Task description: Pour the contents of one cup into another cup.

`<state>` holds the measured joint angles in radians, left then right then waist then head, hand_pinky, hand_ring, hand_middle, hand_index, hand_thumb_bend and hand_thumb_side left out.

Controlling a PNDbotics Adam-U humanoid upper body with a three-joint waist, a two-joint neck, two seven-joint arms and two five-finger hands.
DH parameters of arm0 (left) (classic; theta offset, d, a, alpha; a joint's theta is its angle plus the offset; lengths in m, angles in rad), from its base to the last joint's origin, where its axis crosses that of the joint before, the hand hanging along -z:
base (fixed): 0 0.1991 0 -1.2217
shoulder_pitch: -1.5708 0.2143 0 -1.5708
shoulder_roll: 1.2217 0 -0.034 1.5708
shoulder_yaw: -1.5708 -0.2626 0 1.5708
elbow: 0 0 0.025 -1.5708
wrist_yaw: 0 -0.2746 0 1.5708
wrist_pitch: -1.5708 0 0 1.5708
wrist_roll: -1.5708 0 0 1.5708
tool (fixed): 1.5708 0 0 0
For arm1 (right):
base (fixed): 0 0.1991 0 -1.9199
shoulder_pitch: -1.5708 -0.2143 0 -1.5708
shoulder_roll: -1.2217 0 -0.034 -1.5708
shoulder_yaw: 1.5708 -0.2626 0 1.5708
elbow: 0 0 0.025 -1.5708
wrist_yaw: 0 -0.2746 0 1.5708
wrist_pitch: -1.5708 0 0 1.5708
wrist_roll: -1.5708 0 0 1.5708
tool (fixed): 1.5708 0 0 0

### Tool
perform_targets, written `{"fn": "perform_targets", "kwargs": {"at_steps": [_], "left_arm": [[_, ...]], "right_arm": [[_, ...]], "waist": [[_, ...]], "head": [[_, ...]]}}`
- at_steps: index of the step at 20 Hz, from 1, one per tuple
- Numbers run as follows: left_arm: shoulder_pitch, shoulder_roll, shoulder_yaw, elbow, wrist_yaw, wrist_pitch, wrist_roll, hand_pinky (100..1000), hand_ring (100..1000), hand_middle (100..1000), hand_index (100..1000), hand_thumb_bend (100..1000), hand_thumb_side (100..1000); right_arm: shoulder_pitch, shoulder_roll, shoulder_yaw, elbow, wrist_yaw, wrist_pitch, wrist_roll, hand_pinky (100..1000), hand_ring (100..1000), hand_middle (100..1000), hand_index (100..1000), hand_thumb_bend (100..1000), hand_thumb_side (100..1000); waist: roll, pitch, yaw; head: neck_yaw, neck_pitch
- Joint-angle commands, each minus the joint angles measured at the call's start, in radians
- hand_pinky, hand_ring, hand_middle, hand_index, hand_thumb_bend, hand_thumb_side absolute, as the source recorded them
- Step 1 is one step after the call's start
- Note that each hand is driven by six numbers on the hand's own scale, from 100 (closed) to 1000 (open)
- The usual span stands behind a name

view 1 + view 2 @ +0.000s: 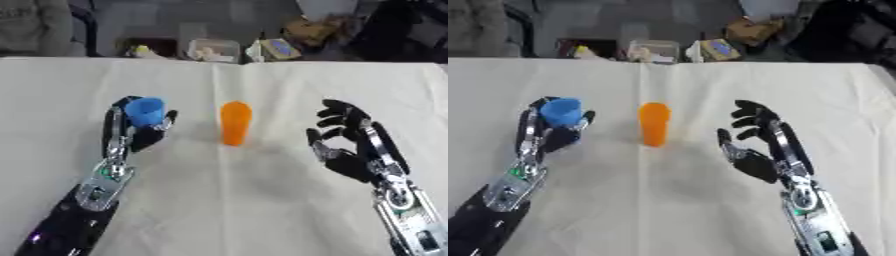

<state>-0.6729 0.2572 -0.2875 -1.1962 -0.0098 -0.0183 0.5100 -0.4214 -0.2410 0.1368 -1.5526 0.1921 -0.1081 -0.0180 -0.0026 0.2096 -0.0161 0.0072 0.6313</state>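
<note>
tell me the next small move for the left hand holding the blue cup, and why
Probably carry the blue plastic cup sideways toward the tall orange plastic cup and bring it above the rim. The left hand has its fingers curled round the blue cup, which is upright and off to the orange cup's left. The right hand is open beside the orange cup, not touching it.

Blue cup point(144, 110), orange cup point(234, 122), cream tablecloth point(262, 200).
</note>
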Motion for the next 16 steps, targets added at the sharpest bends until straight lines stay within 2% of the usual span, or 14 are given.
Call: {"fn": "perform_targets", "kwargs": {"at_steps": [1, 4, 7, 16], "left_arm": [[0.007, 0.033, -0.015, -0.123, 0.004, 0.052, 0.002, 189, 185, 152, 349, 560, 100], [0.036, 0.036, -0.026, -0.209, 0.012, 0.097, 0.006, 186, 181, 149, 346, 560, 100], [0.062, 0.036, -0.037, -0.283, 0.022, 0.131, 0.011, 186, 181, 148, 345, 558, 100], [0.119, 0.032, -0.072, -0.44, 0.048, 0.171, -0.01, 191, 184, 151, 347, 557, 100]], "right_arm": [[-0.043, -0.054, 0.013, 0.031, -0.005, -0.021, 0.001, 590, 705, 701, 866, 320, 191], [-0.085, -0.082, 0.026, 0.079, 0.007, -0.045, 0.004, 597, 726, 717, 870, 339, 184], [-0.122, -0.1, 0.04, 0.135, 0.029, -0.065, 0.009, 626, 769, 746, 873, 383, 137], [-0.192, -0.096, 0.056, 0.296, 0.055, -0.103, 0.021, 625, 773, 748, 874, 402, 150]], "waist": [[0.006, -0.02, 0.009], [0.013, -0.021, 0.027], [0.02, -0.02, 0.047], [0.04, -0.016, 0.11]], "head": [[-0.01, -0.01], [-0.025, -0.012], [-0.041, -0.015], [-0.076, -0.021]]}}
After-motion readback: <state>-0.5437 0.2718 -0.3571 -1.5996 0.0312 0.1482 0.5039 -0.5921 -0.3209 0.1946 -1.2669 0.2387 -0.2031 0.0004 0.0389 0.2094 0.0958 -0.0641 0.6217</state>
